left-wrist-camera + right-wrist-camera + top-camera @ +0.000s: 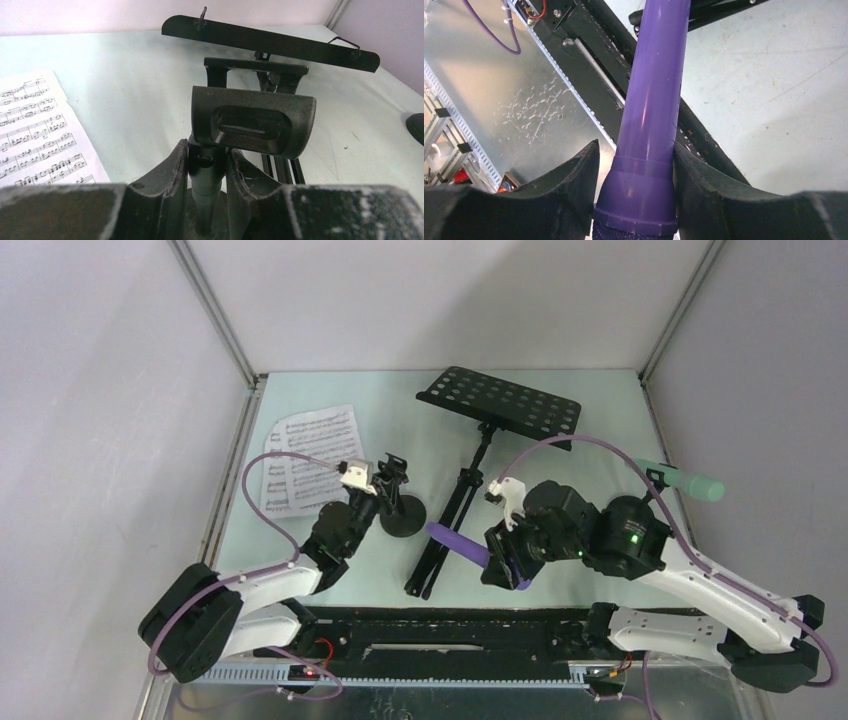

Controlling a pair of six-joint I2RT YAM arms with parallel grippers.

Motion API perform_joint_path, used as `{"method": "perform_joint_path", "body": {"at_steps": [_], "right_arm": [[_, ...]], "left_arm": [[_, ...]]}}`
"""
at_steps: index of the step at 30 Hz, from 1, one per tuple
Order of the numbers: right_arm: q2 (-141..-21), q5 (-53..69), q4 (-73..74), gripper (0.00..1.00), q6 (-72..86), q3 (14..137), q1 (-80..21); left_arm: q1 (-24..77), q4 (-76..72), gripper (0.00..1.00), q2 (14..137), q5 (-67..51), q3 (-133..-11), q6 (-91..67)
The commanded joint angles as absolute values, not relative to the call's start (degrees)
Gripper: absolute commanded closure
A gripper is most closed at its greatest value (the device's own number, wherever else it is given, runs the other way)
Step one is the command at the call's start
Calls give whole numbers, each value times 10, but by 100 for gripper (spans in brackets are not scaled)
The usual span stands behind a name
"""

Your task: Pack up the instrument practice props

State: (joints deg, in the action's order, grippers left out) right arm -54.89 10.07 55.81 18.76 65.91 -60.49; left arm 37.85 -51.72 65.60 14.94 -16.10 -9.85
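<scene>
Pale table (400,430): holder (403,521) in left hand (206,162), microphone (458,542) in right hand (636,170)

The pale green surface (400,410) in front of me carries the white sheet-music pages (310,460), flat at the upper left of the top view. Just right of them stands a black round-based mic holder (400,512) (base down). The black music rack (520,405) stretches down the middle, perforated plate toward the top, folded legs toward the bottom. The mint-green microphone (690,483) sits at the right edge.
</scene>
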Motion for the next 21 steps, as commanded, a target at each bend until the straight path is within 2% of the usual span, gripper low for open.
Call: {"method": "perform_joint_path", "body": {"at_steps": [1, 10, 16, 21], "right_arm": [[-520, 64, 568, 100, 236, 646, -610], [-541, -117, 579, 100, 339, 588, -607], [-579, -135, 525, 100, 351, 522, -551], [-592, -132, 420, 100, 343, 454, -480]], "left_arm": [[374, -514, 100, 672, 169, -187, -93], [374, -513, 100, 661, 142, -203, -91], [374, -503, 100, 648, 122, -203, -81], [373, -494, 100, 663, 90, -214, -78]]}}
